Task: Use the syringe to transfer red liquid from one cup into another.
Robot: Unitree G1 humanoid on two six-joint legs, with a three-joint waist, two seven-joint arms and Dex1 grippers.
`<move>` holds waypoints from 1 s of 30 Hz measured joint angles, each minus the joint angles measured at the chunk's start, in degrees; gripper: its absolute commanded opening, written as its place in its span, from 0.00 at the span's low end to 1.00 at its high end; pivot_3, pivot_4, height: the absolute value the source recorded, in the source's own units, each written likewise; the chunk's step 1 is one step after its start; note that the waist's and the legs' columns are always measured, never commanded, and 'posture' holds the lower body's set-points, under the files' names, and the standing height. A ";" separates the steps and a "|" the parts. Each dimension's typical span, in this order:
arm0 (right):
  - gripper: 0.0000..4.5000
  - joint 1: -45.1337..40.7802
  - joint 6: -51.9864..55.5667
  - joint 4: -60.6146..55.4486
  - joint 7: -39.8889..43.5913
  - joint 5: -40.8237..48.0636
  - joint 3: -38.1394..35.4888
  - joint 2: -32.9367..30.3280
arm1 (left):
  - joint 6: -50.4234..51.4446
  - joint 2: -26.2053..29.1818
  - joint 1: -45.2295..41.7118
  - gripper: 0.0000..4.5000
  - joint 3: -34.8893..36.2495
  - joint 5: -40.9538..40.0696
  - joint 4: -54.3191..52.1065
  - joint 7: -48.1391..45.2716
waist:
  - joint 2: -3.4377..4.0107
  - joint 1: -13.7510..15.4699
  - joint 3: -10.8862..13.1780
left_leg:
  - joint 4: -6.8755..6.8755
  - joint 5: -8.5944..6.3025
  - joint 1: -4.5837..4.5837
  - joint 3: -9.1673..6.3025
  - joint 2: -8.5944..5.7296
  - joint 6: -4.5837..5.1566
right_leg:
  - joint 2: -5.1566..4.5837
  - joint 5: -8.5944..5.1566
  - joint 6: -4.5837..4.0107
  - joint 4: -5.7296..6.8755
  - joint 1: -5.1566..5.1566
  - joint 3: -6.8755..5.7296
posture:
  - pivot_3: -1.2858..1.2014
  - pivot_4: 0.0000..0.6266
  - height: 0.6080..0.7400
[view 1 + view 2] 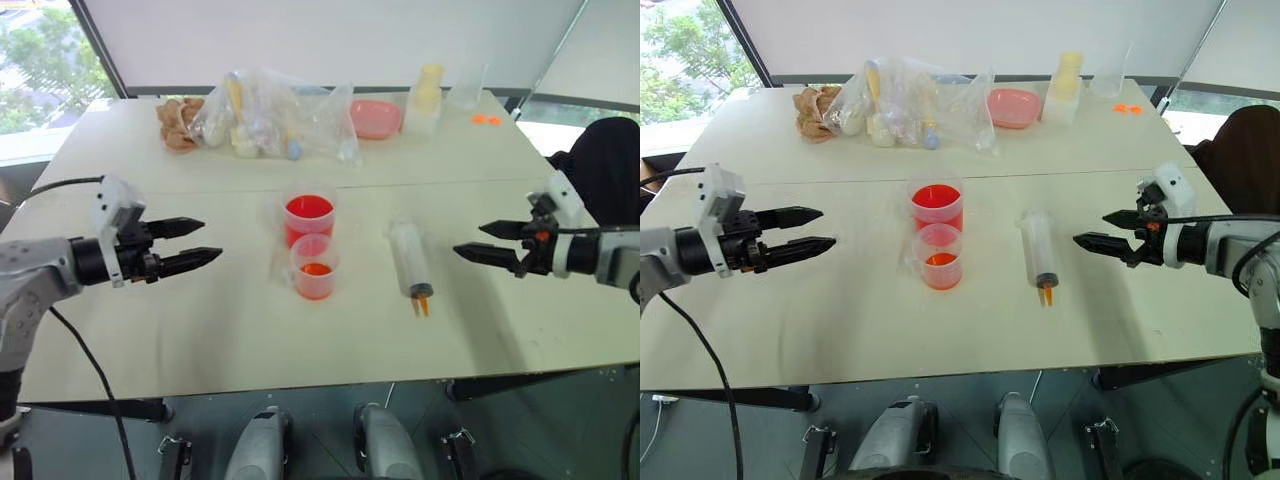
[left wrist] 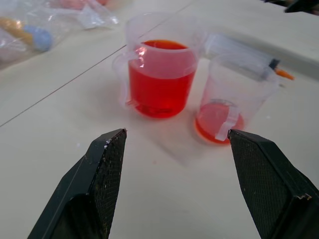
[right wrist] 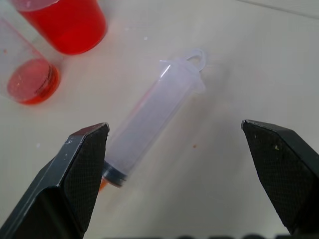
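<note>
- Syringe (image 3: pixel 152 117), large clear plastic with orange tip, lies flat just beyond right gripper (image 3: pixel 174 144) wide jaws, ready for pickup.
- Left gripper (image 2: pixel 174 144) jaws wide, empty, facing taller clear red-liquid cup (image 2: pixel 160 74), likely to steady it.

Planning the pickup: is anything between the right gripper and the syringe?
Nothing visible. The syringe lies alone on bare table, with the open right gripper beside it; both cups stand on its far side.
</note>
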 measured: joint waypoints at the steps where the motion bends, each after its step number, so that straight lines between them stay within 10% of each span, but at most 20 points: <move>1: 0.99 -2.60 3.03 0.68 -0.48 0.40 1.09 0.90 | -0.06 0.18 -2.86 0.76 -1.00 0.02 0.52 -1.48 | 0.00 -0.05 0.00 | 0.00 0.00 0.00 0.02 -0.01 0.00 | 0.00 0.00 0.00 -0.01 0.00 0.01 | 0.52 0.24 1.00; 12: 0.99 -26.85 24.41 24.43 -7.28 -3.02 15.13 14.28 | -3.44 0.54 -21.53 0.76 -13.08 4.85 7.06 -16.43 | 0.01 -0.33 0.01 | -0.14 -0.02 -0.17 0.15 -0.17 0.04 | 0.04 0.13 0.27 0.09 -0.21 -0.04 | 0.52 0.24 1.00; 21: 0.99 -39.03 12.06 52.78 -11.00 -14.09 18.68 25.03 | -3.52 -4.08 -12.62 0.76 -10.48 4.61 1.39 -9.73 | -0.01 -0.75 -0.01 | -0.13 -0.02 -0.01 0.15 -0.17 0.04 | 0.09 0.15 0.29 0.22 -0.11 -0.03 | 0.52 0.24 1.00; 30: 0.99 -41.24 4.21 57.28 -4.97 -23.77 27.68 28.39 | -2.69 -4.49 -5.65 0.76 -6.52 4.17 -3.80 -4.17 | -0.05 -0.23 -0.05 | -0.04 0.00 0.05 0.00 -0.21 0.01 | 0.05 0.15 0.28 0.19 0.08 -0.09 | 0.52 0.24 1.00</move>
